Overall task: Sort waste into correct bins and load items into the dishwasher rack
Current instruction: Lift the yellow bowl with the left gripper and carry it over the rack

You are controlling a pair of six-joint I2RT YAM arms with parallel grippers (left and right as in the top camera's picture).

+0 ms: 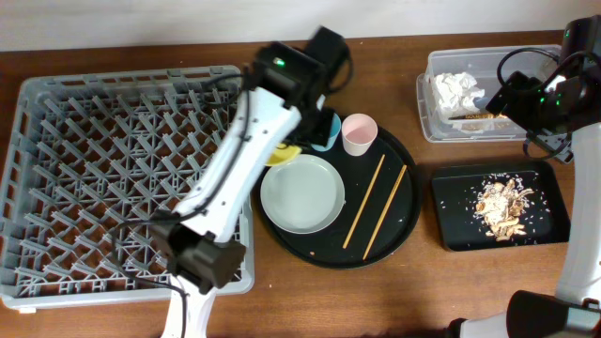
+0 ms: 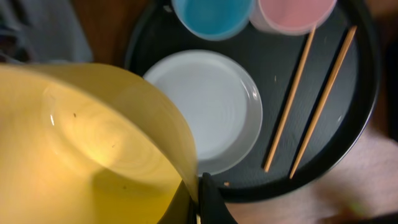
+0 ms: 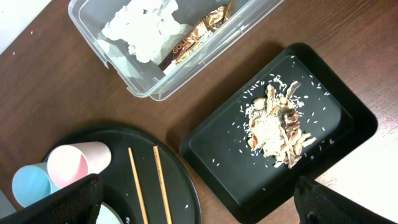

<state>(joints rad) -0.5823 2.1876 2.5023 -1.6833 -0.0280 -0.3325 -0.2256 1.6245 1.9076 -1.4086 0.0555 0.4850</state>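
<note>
Looks like a robot lab bench staged as a kitchen clean-up: brown wooden table (image 1: 404, 300) against a pale wall (image 1: 141, 19), the white left arm (image 1: 235, 160) and right arm (image 1: 587, 244) reaching over it, a grey dishwasher rack (image 1: 84, 169) sitting straight on the tabletop, tableware (image 1: 300, 192) on a round black tray (image 1: 396, 221), a clear tub (image 1: 424, 94) of rubbish (image 1: 455, 89)

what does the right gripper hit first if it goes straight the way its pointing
Likely the bare table between the round black tray and the shallow black tray, whose corner is close; depth is unclear.
</note>
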